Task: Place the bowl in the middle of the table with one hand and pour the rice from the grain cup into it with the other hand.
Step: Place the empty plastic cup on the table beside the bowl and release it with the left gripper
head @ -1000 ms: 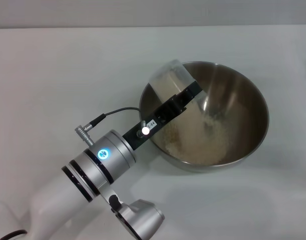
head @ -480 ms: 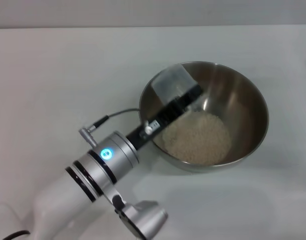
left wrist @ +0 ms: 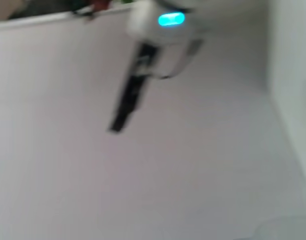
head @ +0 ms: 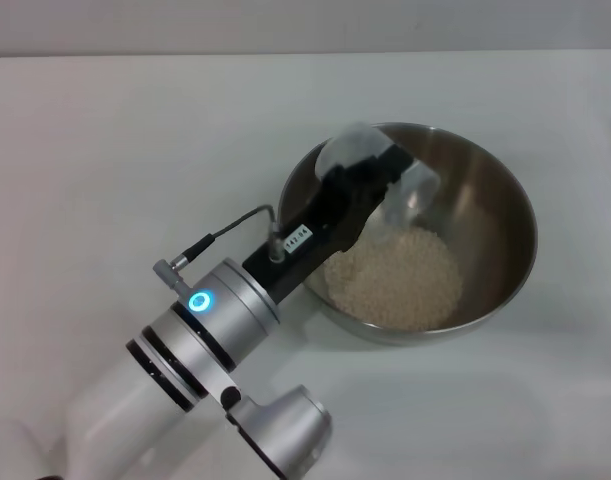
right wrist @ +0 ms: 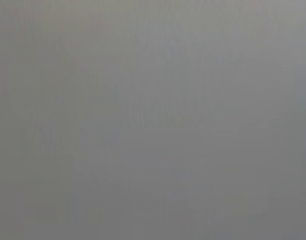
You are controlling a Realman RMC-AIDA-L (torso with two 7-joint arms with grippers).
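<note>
The steel bowl [head: 505, 215] stands on the white table [head: 135, 140], right of centre in the head view. A pale heap of rice [head: 393, 277] lies in its bottom. My left gripper [head: 377, 178] reaches over the bowl's left rim and is shut on the clear grain cup [head: 347, 148]. The cup is tipped far over, with its mouth down toward the rice, and looks empty. The right gripper is out of the head view. A blurred arm with a cyan light and a black gripper [left wrist: 128, 102] shows far off in the left wrist view. The right wrist view is plain grey.
The left arm's silver wrist [head: 200, 325] with its cable [head: 225, 232] crosses the table at the bowl's left front. The table's far edge [head: 285, 54] runs along the top of the head view.
A second ago rice was streaming from the cup into the bowl. The left wrist has since begun to roll back, the cup has emptied and the heap has settled.
</note>
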